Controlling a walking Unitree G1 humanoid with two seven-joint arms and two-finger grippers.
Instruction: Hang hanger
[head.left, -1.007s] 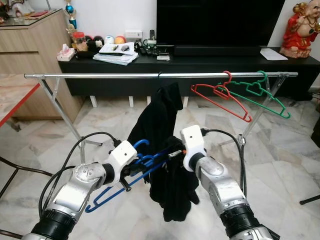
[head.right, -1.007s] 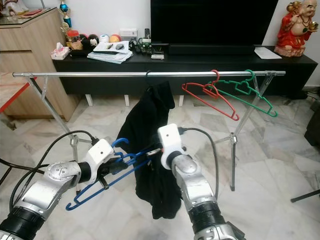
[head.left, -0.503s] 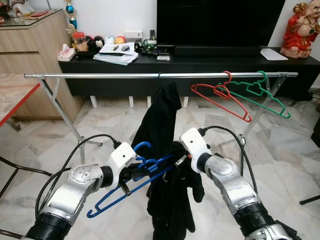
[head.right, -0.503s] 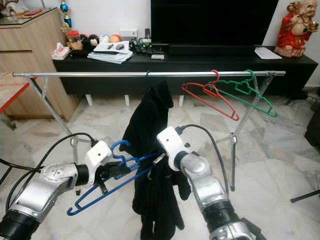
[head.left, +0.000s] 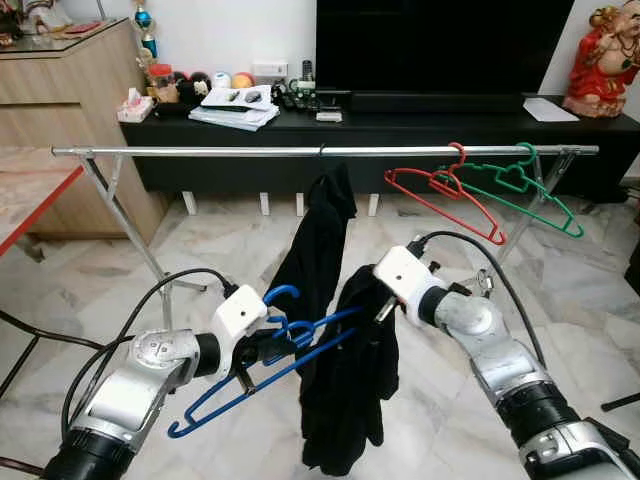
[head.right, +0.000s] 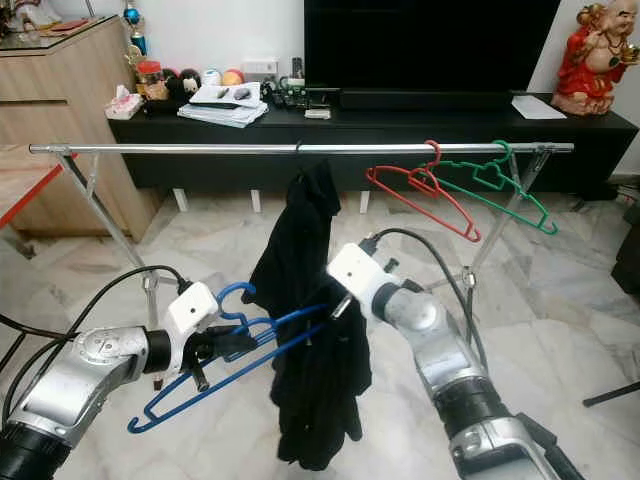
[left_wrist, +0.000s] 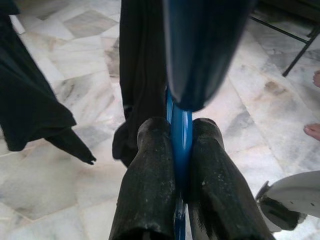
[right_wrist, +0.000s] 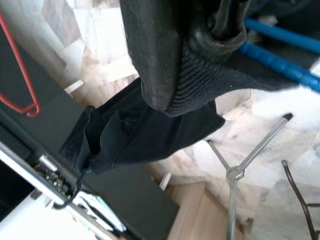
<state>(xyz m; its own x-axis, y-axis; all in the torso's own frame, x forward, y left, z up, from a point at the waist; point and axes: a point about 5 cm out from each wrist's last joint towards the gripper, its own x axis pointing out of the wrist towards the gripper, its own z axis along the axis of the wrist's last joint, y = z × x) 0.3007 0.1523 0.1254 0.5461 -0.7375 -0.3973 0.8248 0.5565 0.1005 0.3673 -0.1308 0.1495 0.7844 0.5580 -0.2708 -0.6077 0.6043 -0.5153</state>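
Left hand (left_wrist: 182, 165) is clamped tight on the blue hanger (head.left: 262, 362), its two black fingers (left_wrist: 147, 190) pressed against the thin blue bar with no gap showing. It holds the hanger low and in front of the robot, well below the rail (head.left: 320, 151), tilted so the hook end sits near the hand and the long bottom edge slants down toward the floor (head.left: 220, 240) on the robot's left.

Right hand (right_wrist: 200, 40) is pinched shut on a fold of black cloth (head.left: 350, 390) at the right end of the hanger; in the right wrist view the ribbed fabric bulges between the fingers, with the blue bar just beside them. The cloth hangs down from that grip in a long drape, its lower end apart from the floor.

Behind it, a second black garment (head.left: 318, 240) hangs from the middle of the rail on a dark hook. Farther along the rail, on the robot's right, a red hanger (head.left: 445, 200) and a green hanger (head.left: 525, 195) hang side by side, their frames overlapping.

Past the rail stands a long black TV bench (head.left: 400, 125) carrying papers and small items, with a dark screen (head.left: 440, 45) above it and a red figurine (head.left: 600, 60) at its right end.
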